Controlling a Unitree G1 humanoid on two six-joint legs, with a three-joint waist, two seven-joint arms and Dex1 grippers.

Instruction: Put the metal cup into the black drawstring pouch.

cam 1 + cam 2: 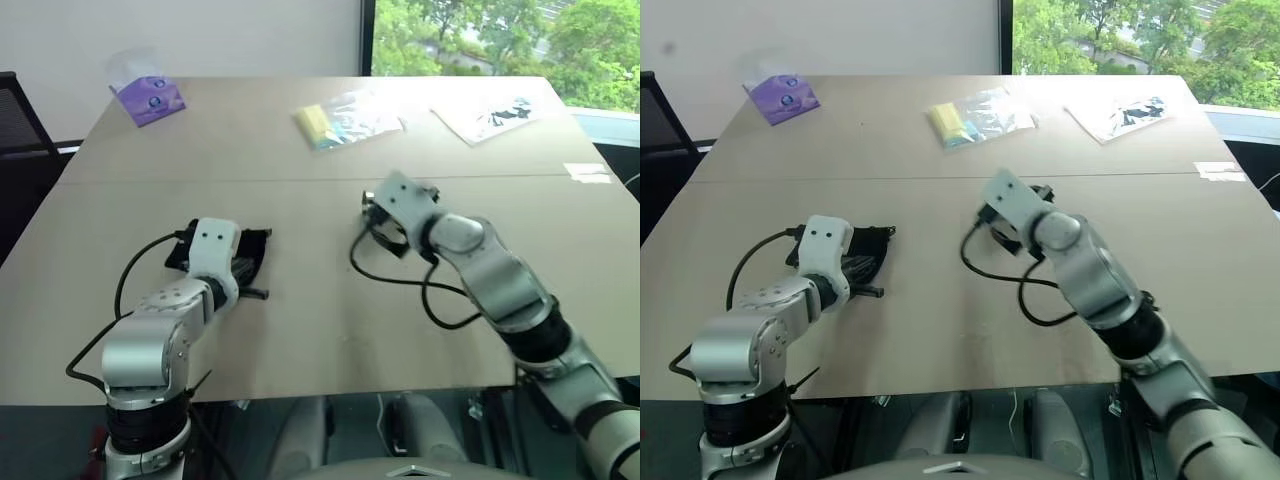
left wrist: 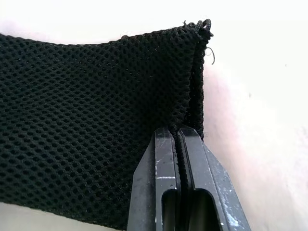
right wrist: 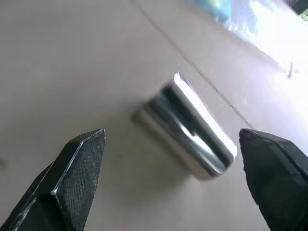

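Observation:
The black drawstring pouch (image 2: 86,120), made of mesh fabric, lies flat on the tan table (image 1: 300,330) at the left. My left gripper (image 2: 179,137) is shut on the pouch's edge near a corner, with fabric pinched between its fingers. In the left eye view the pouch (image 1: 252,246) shows partly from under that hand. The metal cup (image 3: 192,132), shiny and silver, lies on its side on the table. My right gripper (image 3: 171,134) is open, and its two fingertips stand wide on either side of the cup, short of it and not touching.
At the table's far side lie a purple packet (image 1: 150,98), a yellow and clear packet (image 1: 340,118) and a white printed packet (image 1: 490,117). A seam (image 1: 200,181) crosses the table. A black chair (image 1: 15,115) stands at the far left. Black cables loop beside both arms.

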